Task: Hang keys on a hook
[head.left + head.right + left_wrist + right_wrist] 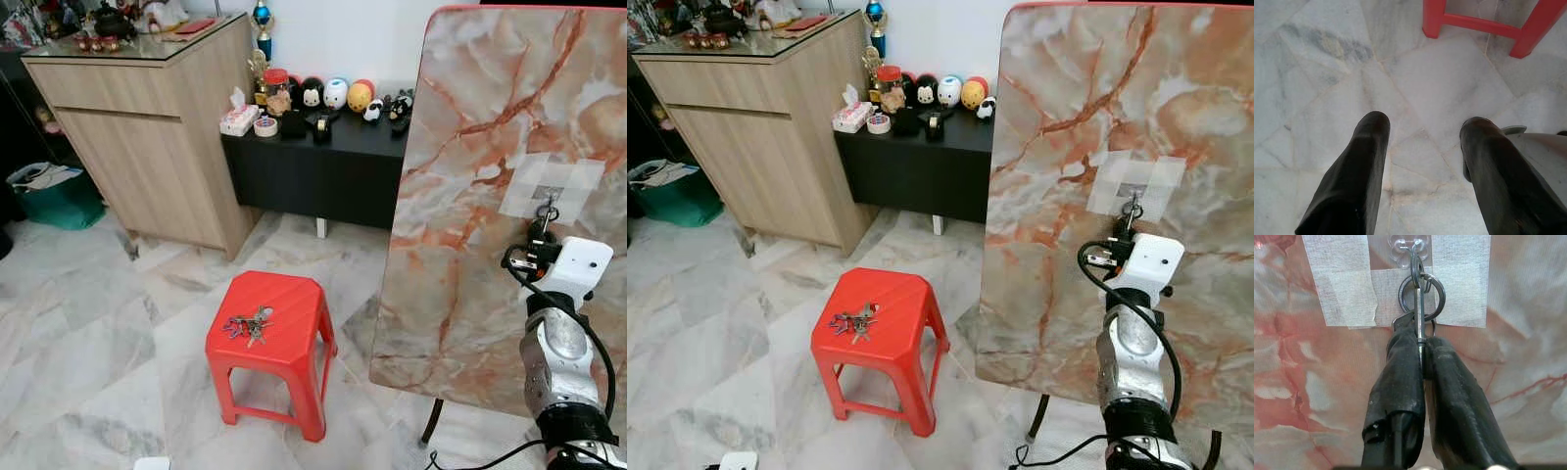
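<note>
The right gripper [1420, 345] is clamped on one key ring [1421, 296], whose loop is on the clear hook [1409, 248] taped to the marble board [470, 196]. A second bunch of keys [247, 325] lies on the one red stool [269, 338], well apart. The left gripper [1422, 129] hangs spread over the floor [1327, 73].

One red plastic stool [279, 318], two bunches of metal keys [248, 325] [1420, 308], one clear hook [1407, 247], one marble-patterned board [490, 176].
</note>
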